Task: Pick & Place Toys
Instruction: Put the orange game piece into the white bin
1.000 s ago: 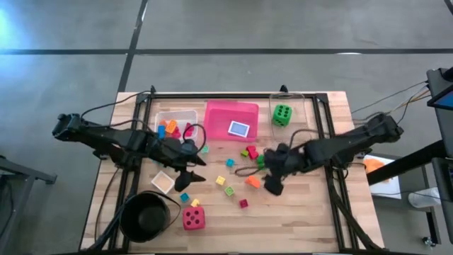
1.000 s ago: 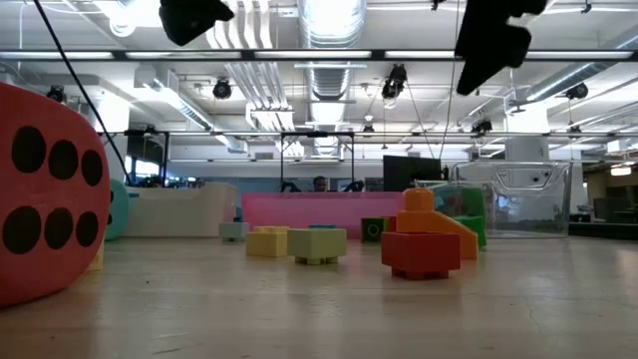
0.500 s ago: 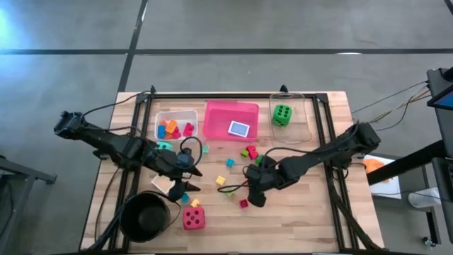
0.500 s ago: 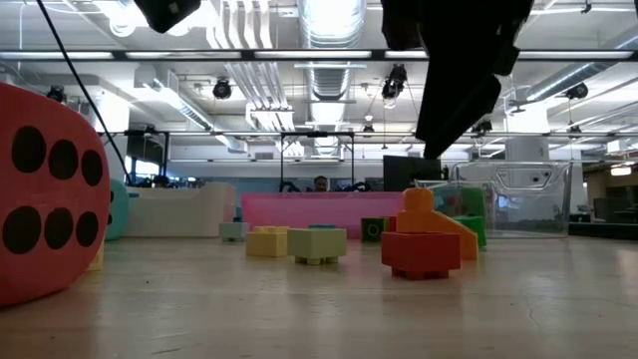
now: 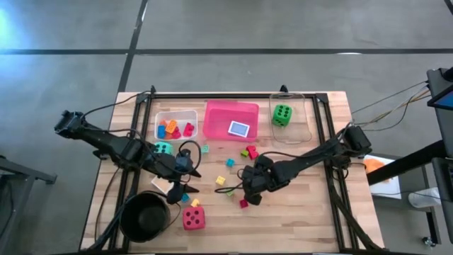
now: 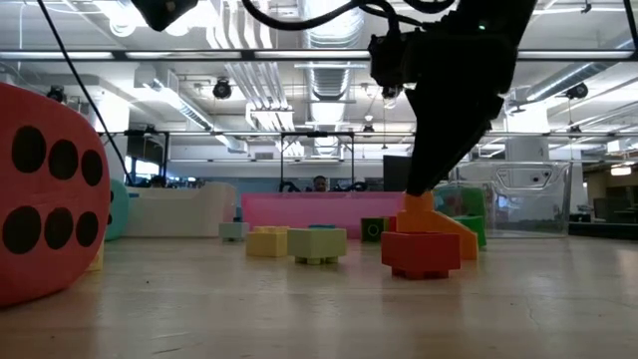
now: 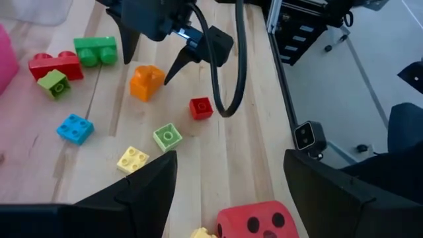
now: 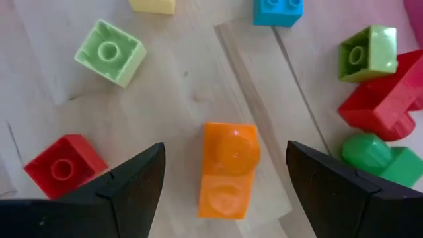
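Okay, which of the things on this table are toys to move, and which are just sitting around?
Toys to move:
- orange block
- small red block
- red die
- green die
- teal die

Just sitting around:
- black bowl
- pink tray
- white tray

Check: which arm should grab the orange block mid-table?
Right. The right gripper hangs directly over the orange block, jaws open either side of it. The left gripper sits farther off, near the red die.
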{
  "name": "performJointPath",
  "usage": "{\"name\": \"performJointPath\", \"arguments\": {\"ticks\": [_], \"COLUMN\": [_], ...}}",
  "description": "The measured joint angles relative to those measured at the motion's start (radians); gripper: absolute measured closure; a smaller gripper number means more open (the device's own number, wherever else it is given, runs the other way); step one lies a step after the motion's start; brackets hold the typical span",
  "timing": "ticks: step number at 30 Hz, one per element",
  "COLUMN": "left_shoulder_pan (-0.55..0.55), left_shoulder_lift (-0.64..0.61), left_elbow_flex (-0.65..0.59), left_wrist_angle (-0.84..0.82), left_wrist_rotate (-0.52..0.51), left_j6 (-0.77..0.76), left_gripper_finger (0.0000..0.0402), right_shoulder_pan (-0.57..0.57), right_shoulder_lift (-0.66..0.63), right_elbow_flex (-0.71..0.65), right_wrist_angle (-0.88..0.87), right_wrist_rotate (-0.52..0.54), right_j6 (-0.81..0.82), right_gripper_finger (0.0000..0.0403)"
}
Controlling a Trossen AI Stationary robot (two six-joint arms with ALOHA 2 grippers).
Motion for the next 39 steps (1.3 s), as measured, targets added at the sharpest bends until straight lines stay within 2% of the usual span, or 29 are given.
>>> {"name": "performJointPath", "arguments": {"ticks": [19, 22, 34, 39], "left_shoulder_pan": [-0.003, -0.005, -0.004, -0.004], "left_shoulder_lift": [0.000, 0.000, 0.000, 0.000], "left_elbow_flex": [-0.002, -0.002, -0.002, -0.002], "left_wrist_angle": [0.000, 0.000, 0.000, 0.000], "left_wrist_rotate": [0.001, 0.004, 0.004, 0.004], "left_j6": [0.016, 0.009, -0.023, -0.028], "left_gripper_finger": [0.0123, 0.0123, 0.0123, 0.0123], "right_shoulder_pan": [-0.004, -0.006, -0.010, -0.010], "right_shoulder_lift": [0.058, 0.061, 0.060, 0.059], "right_elbow_flex": [-0.035, -0.038, -0.092, -0.098], "right_wrist_angle": [0.042, 0.051, 0.066, 0.079], "right_wrist_rotate": [-0.034, -0.035, -0.024, -0.024], "right_j6": [-0.017, -0.020, -0.017, -0.017], "right_gripper_finger": [0.0103, 0.0126, 0.0264, 0.0273]}}
